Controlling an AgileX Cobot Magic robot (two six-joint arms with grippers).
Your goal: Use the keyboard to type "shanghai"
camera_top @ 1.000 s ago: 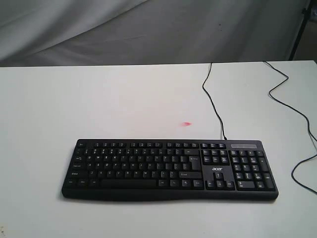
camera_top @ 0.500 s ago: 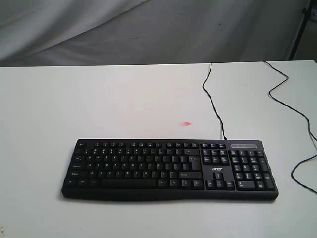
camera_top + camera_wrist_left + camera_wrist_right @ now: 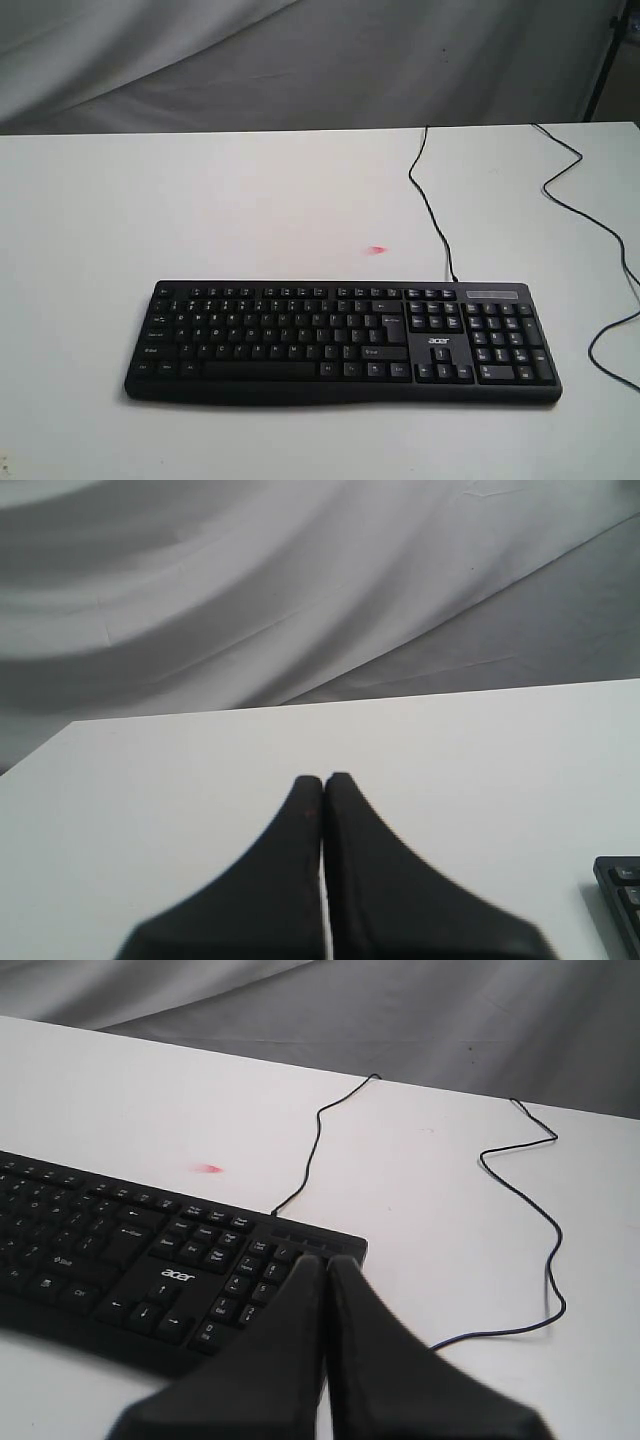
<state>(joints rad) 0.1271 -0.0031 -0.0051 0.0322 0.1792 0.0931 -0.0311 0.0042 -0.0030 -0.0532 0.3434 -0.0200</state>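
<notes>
Although likely light and prone to skid on tabletop (image 3: 200,200), needs no grasp: tap stiff keyboard (image 3: 340,340) vertically with closed left gripper (image 3: 323,780), closed right gripper (image 3: 325,1260).

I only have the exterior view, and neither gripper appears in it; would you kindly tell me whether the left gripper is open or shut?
Observer: The left gripper is shut, fingertips pressed together, holding nothing.
Operator: Thank you. And the right one?
Observer: The right gripper is also shut and empty.
Operator: Where is it pointing relative to the keyboard?
Observer: In the right wrist view its tips line up with the number-pad end of the keyboard, near where the cable leaves. I cannot tell how high it is above the keys.
</notes>
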